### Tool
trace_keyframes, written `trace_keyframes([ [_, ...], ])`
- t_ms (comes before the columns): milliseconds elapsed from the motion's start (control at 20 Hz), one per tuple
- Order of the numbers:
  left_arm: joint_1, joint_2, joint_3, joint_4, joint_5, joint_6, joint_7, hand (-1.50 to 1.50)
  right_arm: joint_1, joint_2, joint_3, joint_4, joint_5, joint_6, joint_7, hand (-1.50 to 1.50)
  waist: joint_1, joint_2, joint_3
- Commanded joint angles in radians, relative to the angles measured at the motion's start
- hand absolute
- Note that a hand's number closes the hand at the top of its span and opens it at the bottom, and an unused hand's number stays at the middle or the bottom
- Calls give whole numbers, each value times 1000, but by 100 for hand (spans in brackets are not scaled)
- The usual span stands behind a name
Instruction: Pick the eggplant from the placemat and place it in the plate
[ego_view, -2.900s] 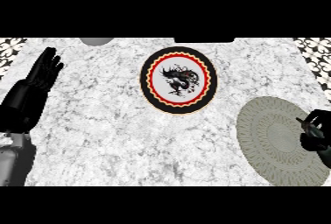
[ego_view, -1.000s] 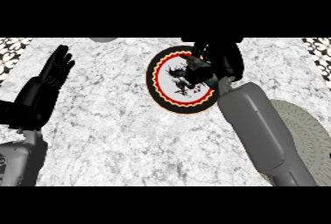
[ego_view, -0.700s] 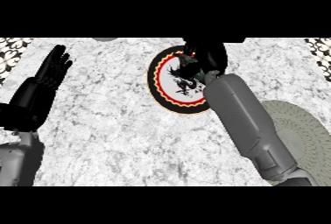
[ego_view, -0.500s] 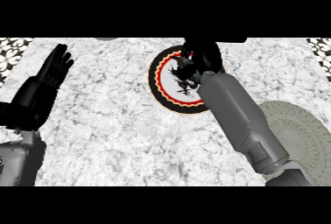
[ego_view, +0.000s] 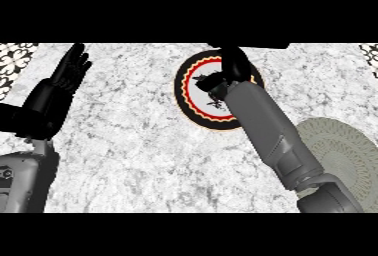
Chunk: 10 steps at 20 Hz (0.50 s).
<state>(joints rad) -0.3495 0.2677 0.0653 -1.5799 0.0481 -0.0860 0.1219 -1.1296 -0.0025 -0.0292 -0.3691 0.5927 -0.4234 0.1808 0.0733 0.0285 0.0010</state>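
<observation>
Two things lie on the grey-veined marble tabletop (ego_view: 148, 150): a round plate (ego_view: 193, 102) with a red and black rim near the far edge, and a round pale placemat (ego_view: 347, 150) by the right edge. The right forearm (ego_view: 269, 130) crosses from the near right corner. The right hand (ego_view: 232, 62) hangs over the plate's far side. Whether it is closed I cannot tell, and the eggplant cannot be made out against the black hand. The left hand (ego_view: 66, 82) rests open, fingers up, near the far left corner. Bare marble spreads across the middle and along the near edge between the two arms.
</observation>
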Motion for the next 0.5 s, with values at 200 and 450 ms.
trace_keyframes([
  [200, 16, -14, -10, -3, -21, 13, -9, 0, -13, -8, -128, -1, -149, -130, -224, -150, -10, -4, 1],
  [450, 6, 24, 32, -27, 34, -31, 34, 0, -18, 2, -229, -5, -286, -114, -321, -150, -13, -10, 1],
])
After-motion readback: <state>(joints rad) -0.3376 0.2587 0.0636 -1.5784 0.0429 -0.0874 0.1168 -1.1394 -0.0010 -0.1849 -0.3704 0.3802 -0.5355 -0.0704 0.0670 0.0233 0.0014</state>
